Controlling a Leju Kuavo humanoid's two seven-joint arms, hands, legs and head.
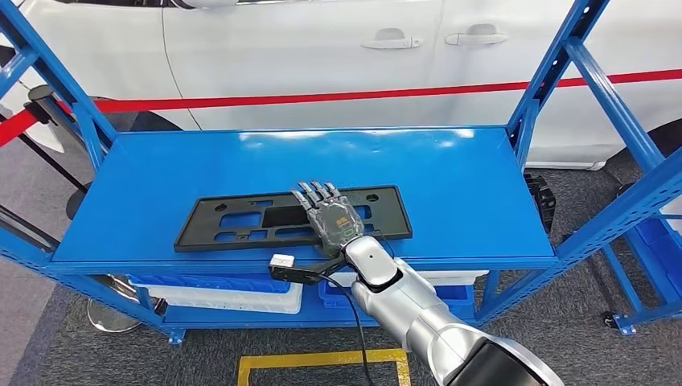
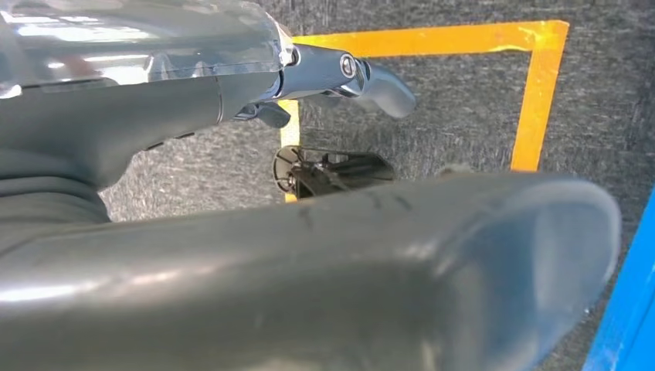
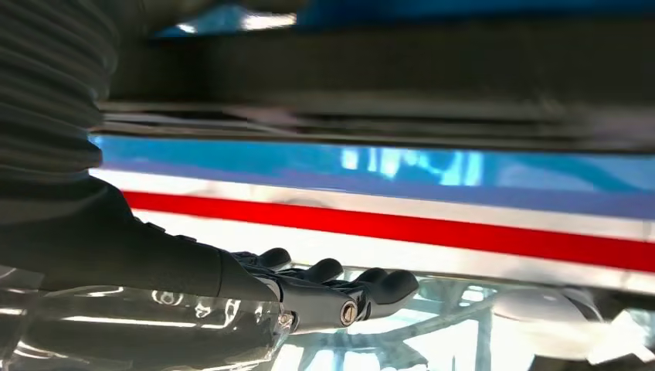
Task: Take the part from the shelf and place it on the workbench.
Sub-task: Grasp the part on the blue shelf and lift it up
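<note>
A flat black plastic part (image 1: 241, 221) with several cut-outs lies lengthwise near the front edge of the blue shelf (image 1: 458, 173). My right hand (image 1: 331, 215) is stretched out flat over the right half of the part, fingers straight and together, palm down, gripping nothing. In the right wrist view the part (image 3: 386, 69) is a dark blurred band close to the straight fingers (image 3: 363, 290), with a gap of blue shelf between them. My left hand (image 2: 154, 100) hangs over the grey floor, fingers loose and holding nothing.
Blue uprights (image 1: 555, 76) frame both ends of the shelf. A white car (image 1: 338, 48) and a red barrier tape (image 1: 322, 98) stand behind it. Blue and white bins (image 1: 233, 296) sit on the lower level. A yellow floor marking (image 1: 322, 360) lies in front.
</note>
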